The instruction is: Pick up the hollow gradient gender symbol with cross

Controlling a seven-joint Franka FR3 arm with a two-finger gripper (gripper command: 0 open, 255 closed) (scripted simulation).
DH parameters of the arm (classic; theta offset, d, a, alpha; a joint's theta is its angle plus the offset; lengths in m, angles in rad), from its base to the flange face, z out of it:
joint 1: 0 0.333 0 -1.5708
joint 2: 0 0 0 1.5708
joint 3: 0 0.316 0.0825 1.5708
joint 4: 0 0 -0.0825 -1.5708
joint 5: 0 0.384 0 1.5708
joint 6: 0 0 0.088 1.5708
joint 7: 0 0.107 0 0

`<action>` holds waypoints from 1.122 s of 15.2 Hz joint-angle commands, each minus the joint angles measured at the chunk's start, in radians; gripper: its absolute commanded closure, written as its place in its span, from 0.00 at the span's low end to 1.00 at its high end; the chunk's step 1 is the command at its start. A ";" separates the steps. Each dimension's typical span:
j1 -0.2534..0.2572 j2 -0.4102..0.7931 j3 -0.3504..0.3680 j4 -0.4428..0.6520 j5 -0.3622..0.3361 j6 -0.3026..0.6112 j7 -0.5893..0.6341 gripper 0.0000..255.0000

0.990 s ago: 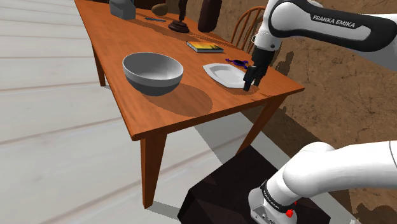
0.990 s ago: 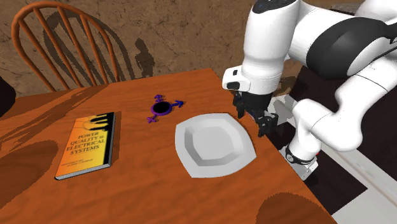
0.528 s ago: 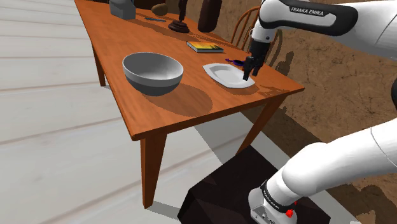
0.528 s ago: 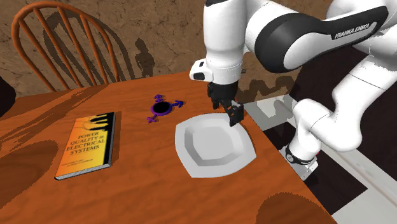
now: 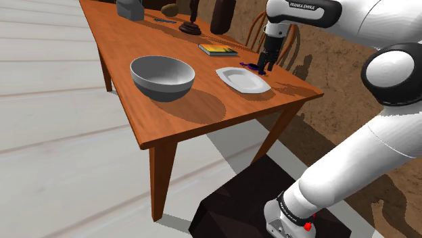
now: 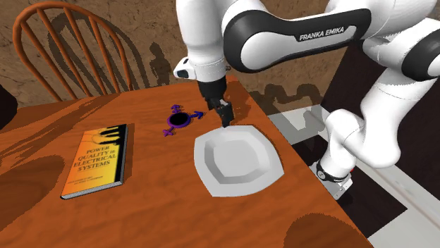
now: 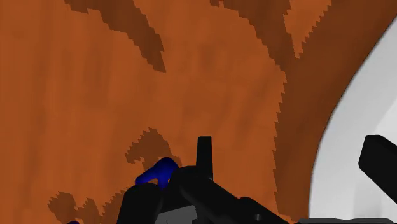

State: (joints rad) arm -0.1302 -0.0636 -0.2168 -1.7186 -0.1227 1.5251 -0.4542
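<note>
The wooden table (image 5: 138,47) runs long through the shoulder view, orange-brown, on a pale plank floor. The white arm (image 6: 282,35) arches over its right end from the dark stand (image 5: 237,209) in the shoulder view's lower right. 1 wooden chair (image 6: 70,7) with a rounded spindle back stands at the far side of the table.

On the table, a grey bowl (image 5: 162,78) sits near the near edge, well apart from the rest. In the second exterior view, an orange book (image 6: 95,160) lies flat at the left and a white plate (image 6: 236,160) with a wavy rim lies to the right.

The black gripper (image 6: 225,117) points down, low over the plate's far rim. Its 2 fingers (image 7: 203,156) stand apart, with nothing between them but table and plate edge.

The hollow gender symbol (image 6: 180,118), purple shading to blue, lies flat on the table between book and plate, just past the plate's far-left rim and just left of the gripper, not touched. In the wrist view its blue tip (image 7: 159,170) shows beside 1 finger, outside the gap.
</note>
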 commanded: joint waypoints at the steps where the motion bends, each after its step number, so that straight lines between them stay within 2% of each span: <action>1: -0.016 0.092 -0.020 0.110 0.006 -0.017 -0.043 0.00; 6: -0.067 0.314 -0.052 0.403 0.035 -0.088 -0.131 0.00; 14: -0.063 0.290 -0.049 0.268 0.029 0.023 -0.115 0.00; 16: -0.063 0.290 -0.048 0.268 0.029 0.023 -0.115 0.00; 17: -0.063 0.290 -0.048 0.267 0.029 0.023 -0.115 1.00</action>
State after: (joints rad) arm -0.1923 0.2246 -0.2645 -1.4471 -0.0926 1.5453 -0.5692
